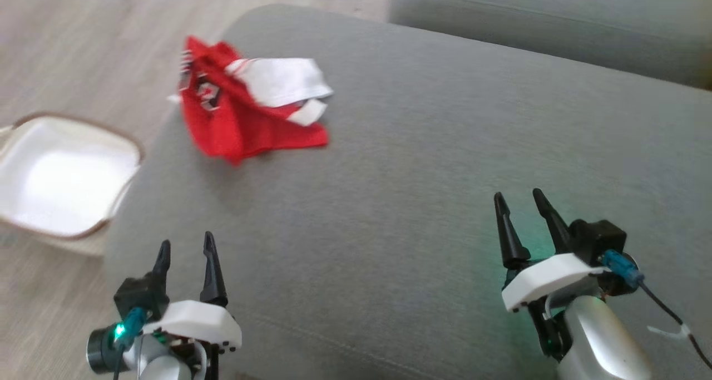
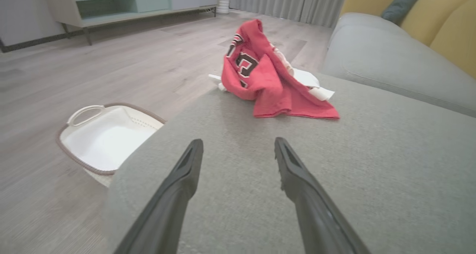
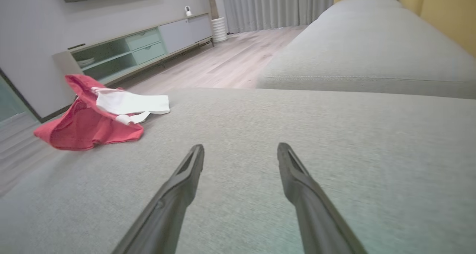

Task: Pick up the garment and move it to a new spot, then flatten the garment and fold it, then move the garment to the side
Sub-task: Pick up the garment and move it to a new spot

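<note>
A red and white garment (image 1: 245, 104) with dark lettering lies crumpled near the far left edge of the grey sofa cushion (image 1: 400, 191). In the left wrist view the garment (image 2: 267, 79) sits well ahead of the fingers; in the right wrist view the garment (image 3: 100, 116) lies far off to the left. My left gripper (image 1: 185, 246) hovers open over the cushion's near left corner, holding nothing. My right gripper (image 1: 520, 201) stands open over the near right part of the cushion, also holding nothing. Both are well short of the garment.
A white basket (image 1: 61, 174) with a brown rim stands on the wooden floor left of the cushion. A second grey cushion (image 1: 556, 18) lies beyond, at the upper right. A low cabinet (image 3: 148, 49) stands across the room.
</note>
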Robot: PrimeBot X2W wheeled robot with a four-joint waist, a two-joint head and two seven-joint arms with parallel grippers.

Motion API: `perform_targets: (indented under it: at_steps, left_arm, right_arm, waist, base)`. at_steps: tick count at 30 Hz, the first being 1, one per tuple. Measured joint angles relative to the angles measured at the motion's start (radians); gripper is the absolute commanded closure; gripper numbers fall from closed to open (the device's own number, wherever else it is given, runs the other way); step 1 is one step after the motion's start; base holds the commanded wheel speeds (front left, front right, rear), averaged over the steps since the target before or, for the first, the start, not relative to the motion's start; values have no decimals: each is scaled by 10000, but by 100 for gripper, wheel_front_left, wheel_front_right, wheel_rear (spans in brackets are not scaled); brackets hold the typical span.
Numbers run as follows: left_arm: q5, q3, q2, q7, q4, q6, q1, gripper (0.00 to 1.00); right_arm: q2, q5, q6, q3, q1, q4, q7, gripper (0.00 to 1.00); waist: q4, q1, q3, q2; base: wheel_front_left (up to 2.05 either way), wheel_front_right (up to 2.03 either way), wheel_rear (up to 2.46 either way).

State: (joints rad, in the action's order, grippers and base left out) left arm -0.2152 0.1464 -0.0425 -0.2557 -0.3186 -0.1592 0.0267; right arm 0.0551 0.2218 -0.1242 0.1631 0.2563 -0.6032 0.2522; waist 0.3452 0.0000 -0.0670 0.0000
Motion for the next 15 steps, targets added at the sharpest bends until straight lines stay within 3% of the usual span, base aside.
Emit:
perform_targets:
  at_steps: [8,11,15]
  left_arm:
    - [-44,-360,-6,0,0,2,-36,0]
    - [-207,-571,-2,0,-15,44,-51,0]
    - [-625,-723,4,0,-207,445,-12,0]
  right_arm:
    - [-4,73,0,334,68,-35,0,0]
    - [-2,75,0,548,250,-36,0,0]
    - [-2,144,0,759,342,-12,0,0]
  waist:
    - [1211,0,-63,0]
    - [1317,0,-191,0]
    - [1113,0,-388,0]
  base:
    - [0,0,0]
    - [0,0,0]
    - [0,0,0]
